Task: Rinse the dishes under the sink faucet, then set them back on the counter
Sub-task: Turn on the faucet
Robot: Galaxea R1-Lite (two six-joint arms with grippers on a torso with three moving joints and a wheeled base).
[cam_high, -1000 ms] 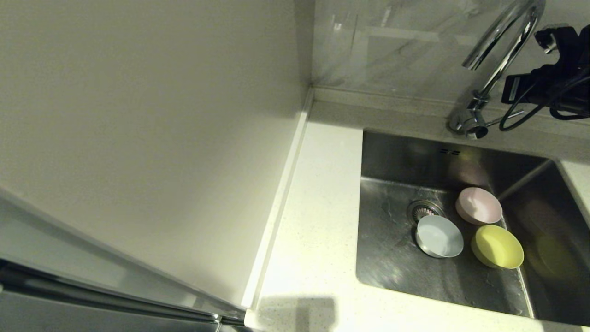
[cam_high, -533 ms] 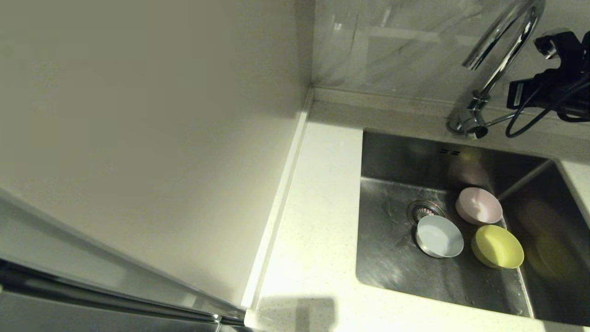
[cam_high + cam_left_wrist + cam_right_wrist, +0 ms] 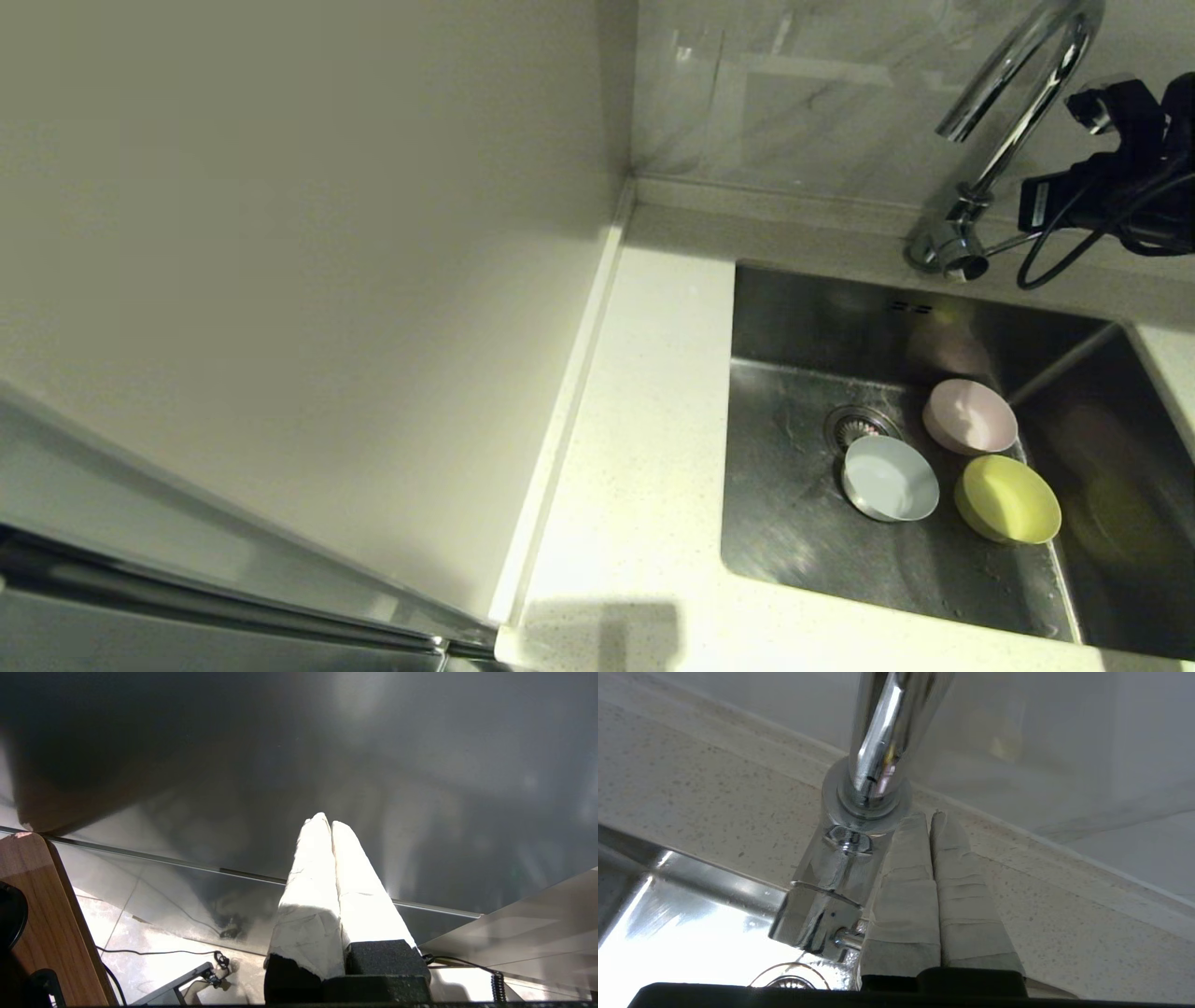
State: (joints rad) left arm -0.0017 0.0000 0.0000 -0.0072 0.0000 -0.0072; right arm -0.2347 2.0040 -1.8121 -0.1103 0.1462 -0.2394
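Three dishes lie in the sink [image 3: 794,532]: a pale pink bowl [image 3: 971,416], a blue-white bowl [image 3: 890,478] overlapping the drain [image 3: 854,425], and a yellow-green bowl [image 3: 1006,499]. The chrome faucet [image 3: 1013,112] rises at the back of the basin. My right arm [image 3: 1120,187] hangs just right of it. In the right wrist view my right gripper [image 3: 930,817] is shut and empty, its tips beside the faucet [image 3: 878,742] base, above the side lever [image 3: 847,939]. My left gripper [image 3: 325,820] is shut and empty, parked low, out of the head view.
The white speckled counter [image 3: 635,448] runs left of the sink, bounded by a raised edge strip [image 3: 569,392] and a cream wall panel [image 3: 280,233]. A marbled backsplash [image 3: 794,93] stands behind the faucet. More counter lies to the right.
My right wrist has shifted slightly beside the faucet lever, out to the right and back. The bowls have not moved.
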